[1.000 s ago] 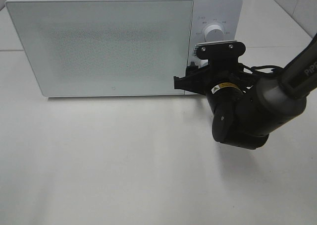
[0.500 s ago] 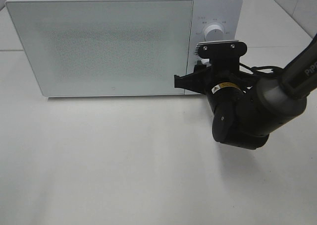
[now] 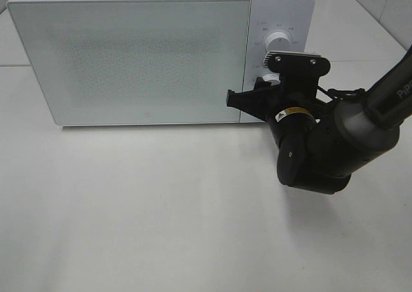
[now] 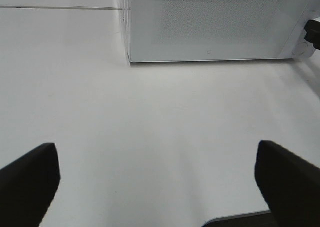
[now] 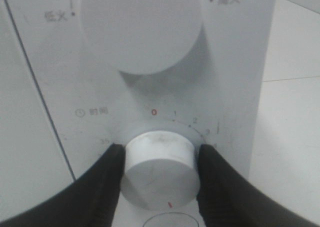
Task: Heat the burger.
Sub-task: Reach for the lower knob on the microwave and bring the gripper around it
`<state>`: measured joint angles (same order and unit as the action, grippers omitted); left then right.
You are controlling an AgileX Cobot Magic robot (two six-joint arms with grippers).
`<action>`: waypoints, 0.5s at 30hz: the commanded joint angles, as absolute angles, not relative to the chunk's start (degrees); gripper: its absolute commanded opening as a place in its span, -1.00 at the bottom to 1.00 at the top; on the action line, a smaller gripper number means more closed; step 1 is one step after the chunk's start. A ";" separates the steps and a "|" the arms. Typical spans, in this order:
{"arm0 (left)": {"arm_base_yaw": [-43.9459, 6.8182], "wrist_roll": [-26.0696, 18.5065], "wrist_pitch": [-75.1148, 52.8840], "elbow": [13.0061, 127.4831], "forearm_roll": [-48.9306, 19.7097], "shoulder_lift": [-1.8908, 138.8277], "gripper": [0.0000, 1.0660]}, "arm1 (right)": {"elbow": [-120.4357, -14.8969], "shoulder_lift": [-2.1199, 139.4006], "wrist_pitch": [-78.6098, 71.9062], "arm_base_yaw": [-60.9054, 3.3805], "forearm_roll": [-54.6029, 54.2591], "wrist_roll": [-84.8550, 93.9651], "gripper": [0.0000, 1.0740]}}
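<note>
The burger is out of view; the white microwave [image 3: 129,54] has its frosted door shut. In the right wrist view my right gripper [image 5: 157,173] is shut on the lower timer knob [image 5: 157,167], one black finger [image 5: 102,182] pressed on each side. The knob's red mark points down, away from the red zero on the dial. From above, the right gripper [image 3: 257,94] sits against the control panel below the upper knob [image 3: 278,42]. My left gripper [image 4: 160,187] stands wide open over bare table in front of the microwave, holding nothing.
The microwave's front lower edge [image 4: 210,61] runs across the far side of the white table [image 3: 161,208]. The bulky black right arm [image 3: 335,137] reaches in from the right. A second, larger power knob [image 5: 142,27] is above the timer.
The right gripper's fingers closed onto the timer knob, and the wrist rolled a little, its camera bracket shifting right. The left gripper stayed still.
</note>
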<state>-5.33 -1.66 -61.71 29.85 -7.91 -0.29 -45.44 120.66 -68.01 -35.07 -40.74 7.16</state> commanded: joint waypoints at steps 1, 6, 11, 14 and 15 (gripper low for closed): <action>-5.21 -1.55 -61.19 29.62 -8.02 -1.32 0.83 | -46.70 119.81 -75.23 -34.84 -34.72 -5.79 -0.99; -5.21 -1.55 -61.19 29.62 -8.02 -1.32 0.83 | -46.70 119.98 -75.46 -34.84 -31.11 -20.57 -0.99; -5.21 -1.55 -61.19 29.62 -8.02 -1.32 0.83 | -46.70 119.98 -75.57 -34.84 -28.48 -34.26 -0.99; -5.21 -1.55 -61.19 29.62 -8.02 -1.32 0.83 | -46.70 119.98 -75.57 -34.84 -27.79 -44.40 -0.99; -5.21 -1.55 -61.19 29.62 -8.02 -1.32 0.83 | -46.70 119.98 -75.57 -34.84 -27.67 -49.85 -0.99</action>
